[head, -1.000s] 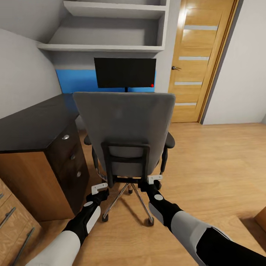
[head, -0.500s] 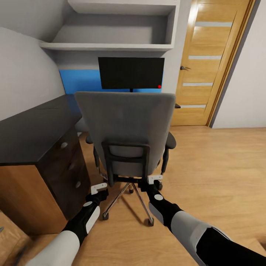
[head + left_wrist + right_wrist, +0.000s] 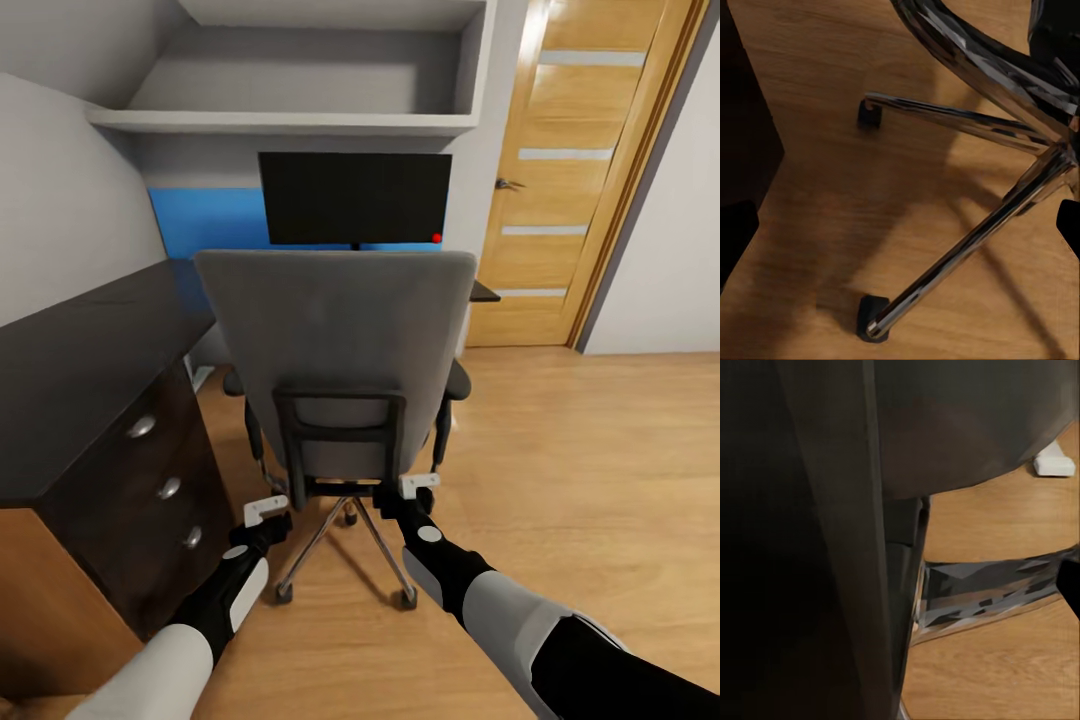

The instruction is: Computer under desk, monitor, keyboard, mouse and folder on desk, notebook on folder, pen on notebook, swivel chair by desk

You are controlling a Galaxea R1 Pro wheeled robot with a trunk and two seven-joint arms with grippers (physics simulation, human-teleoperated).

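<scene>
At the left of the frame stood a dark-topped wooden drawer cabinet (image 3: 90, 400). Lower centre, the left gripper (image 3: 266, 509) and right gripper (image 3: 418, 485) flanked the grey swivel chair (image 3: 335, 350) directly ahead, level with its base; whether either pinched anything I couldn't tell. Above it, on the dark table (image 3: 484, 292), was the black flat monitor (image 3: 354, 198).

Wooden floor (image 3: 600, 480) carries a grey swivel chair (image 3: 335, 350) (chrome legs on castors); dark surface (image 3: 90, 350) stands left.
</scene>
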